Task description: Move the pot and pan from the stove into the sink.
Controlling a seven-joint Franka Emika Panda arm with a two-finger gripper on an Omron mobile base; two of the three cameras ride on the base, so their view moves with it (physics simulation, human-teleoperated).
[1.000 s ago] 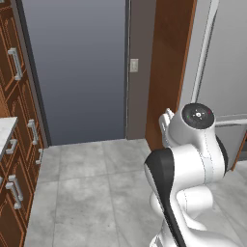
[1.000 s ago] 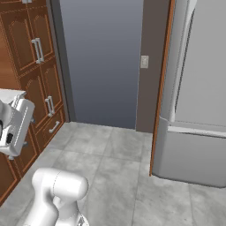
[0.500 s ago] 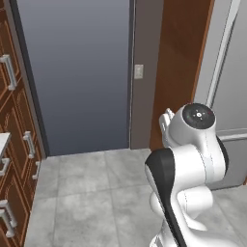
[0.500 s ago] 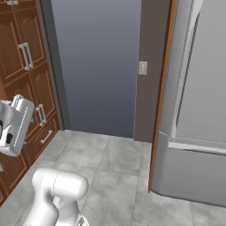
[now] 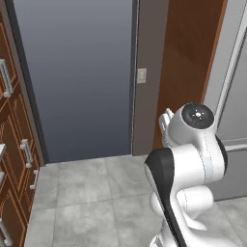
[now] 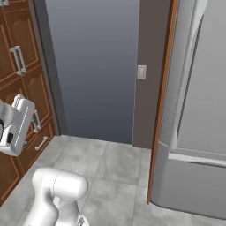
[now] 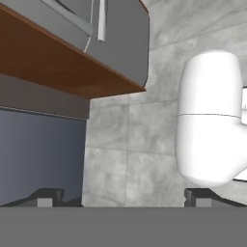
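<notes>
Your fingers (image 7: 120, 198) stand wide apart with nothing between them; in the hand view one dark tip (image 7: 46, 197) rises at the lower left and the other at the lower right, and past them lies only grey tiled floor (image 7: 120, 154). They hang in the air above that floor, clear of everything.

Out from there, the hand view catches the grey refrigerator (image 7: 120, 34) and the brown side panel (image 7: 58, 62) beside it. From the base cameras you face a tall dark blue-grey door (image 5: 77, 82), a light switch (image 5: 141, 75) on the grey wall strip next to it, and brown cabinets with metal handles (image 6: 20, 62) along the left.

None of this is the stove, the sink, the pot or the pan, so I can't tell you where they are from here. My judgement: you are in the travel step, with neither item moved yet. The next move calls for driving or turning the base until the stove comes into sight, then lining the open fingers over the pot or pan.
</notes>
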